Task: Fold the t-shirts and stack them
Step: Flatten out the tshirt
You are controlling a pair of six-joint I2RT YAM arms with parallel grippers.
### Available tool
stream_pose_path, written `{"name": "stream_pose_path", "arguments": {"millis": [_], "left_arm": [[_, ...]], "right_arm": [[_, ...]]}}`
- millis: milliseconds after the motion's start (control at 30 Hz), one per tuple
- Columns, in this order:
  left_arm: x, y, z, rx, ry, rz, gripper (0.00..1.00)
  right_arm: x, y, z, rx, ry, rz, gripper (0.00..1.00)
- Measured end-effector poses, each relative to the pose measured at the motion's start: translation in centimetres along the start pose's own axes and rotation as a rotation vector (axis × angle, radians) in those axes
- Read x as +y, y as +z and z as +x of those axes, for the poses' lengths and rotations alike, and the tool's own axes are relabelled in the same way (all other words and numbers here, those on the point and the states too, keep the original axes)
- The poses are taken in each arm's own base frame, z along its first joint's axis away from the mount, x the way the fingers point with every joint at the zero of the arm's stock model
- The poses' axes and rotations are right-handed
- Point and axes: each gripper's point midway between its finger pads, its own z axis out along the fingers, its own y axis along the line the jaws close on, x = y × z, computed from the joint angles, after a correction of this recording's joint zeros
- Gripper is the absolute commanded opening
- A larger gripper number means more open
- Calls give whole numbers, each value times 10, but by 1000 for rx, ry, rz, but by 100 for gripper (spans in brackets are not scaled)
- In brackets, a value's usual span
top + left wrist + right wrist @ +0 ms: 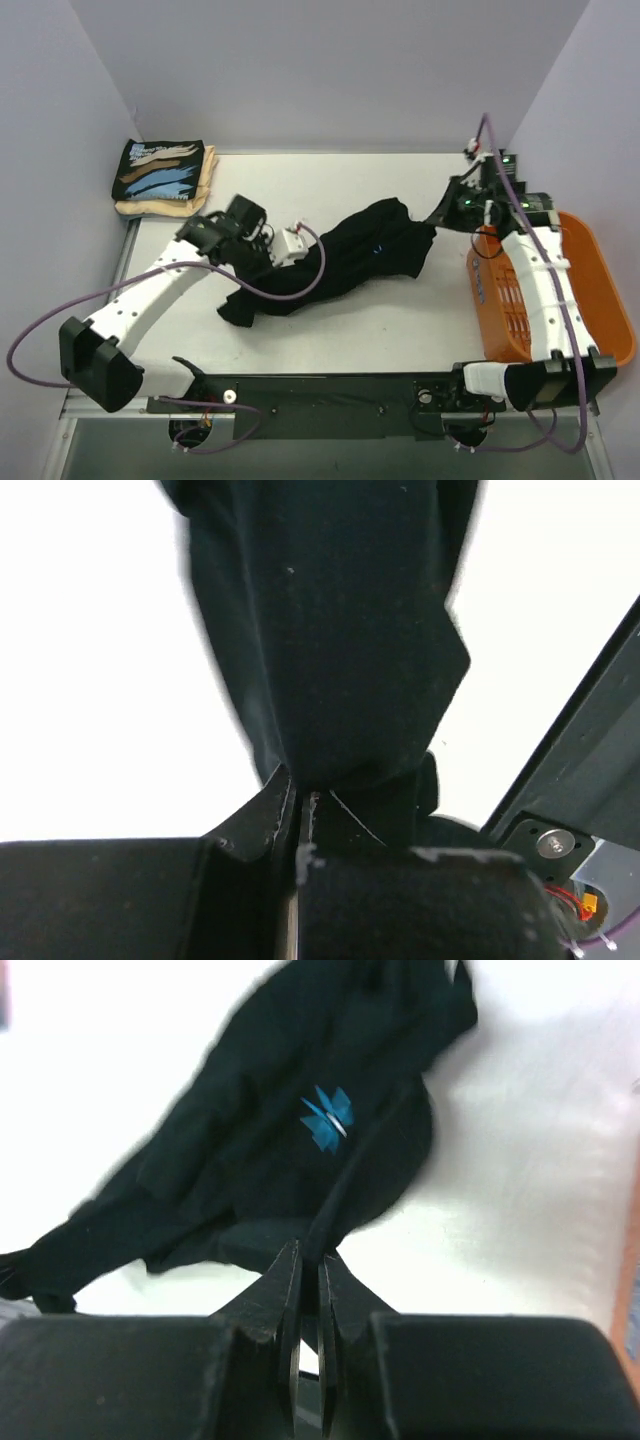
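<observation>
A plain black t-shirt [350, 255] lies crumpled and stretched across the middle of the table, with a small blue mark [328, 1118] on it. My left gripper [268, 260] is shut on its left part; in the left wrist view the cloth [330, 630] rises straight out of the closed left gripper [303, 798]. My right gripper [443, 214] is shut on the shirt's right edge, and a fold of black cloth [270, 1150] is pinched between the tips of the right gripper [309, 1255]. A folded black printed t-shirt [160, 170] rests on a folded cream t-shirt [205, 178] at the back left.
An orange plastic basket [595, 280] stands at the right table edge under my right arm. Walls close in the table at the back and both sides. A dark rail [320, 385] runs along the near edge between the arm bases.
</observation>
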Motion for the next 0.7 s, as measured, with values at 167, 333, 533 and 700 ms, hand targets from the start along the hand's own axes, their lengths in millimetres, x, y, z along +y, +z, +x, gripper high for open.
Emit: {"name": "stream_pose_path", "arguments": {"millis": [167, 333, 533, 700], "left_arm": [[30, -110, -50, -279, 38, -74, 0], [22, -167, -49, -420, 53, -113, 0], [24, -167, -28, -417, -15, -74, 0], [74, -136, -2, -366, -172, -47, 45]], "right_arm": [[22, -117, -68, -345, -38, -44, 0], [48, -239, -72, -659, -139, -77, 0], [44, -300, -32, -802, -170, -55, 0], [22, -237, -21, -619, -134, -2, 0]]}}
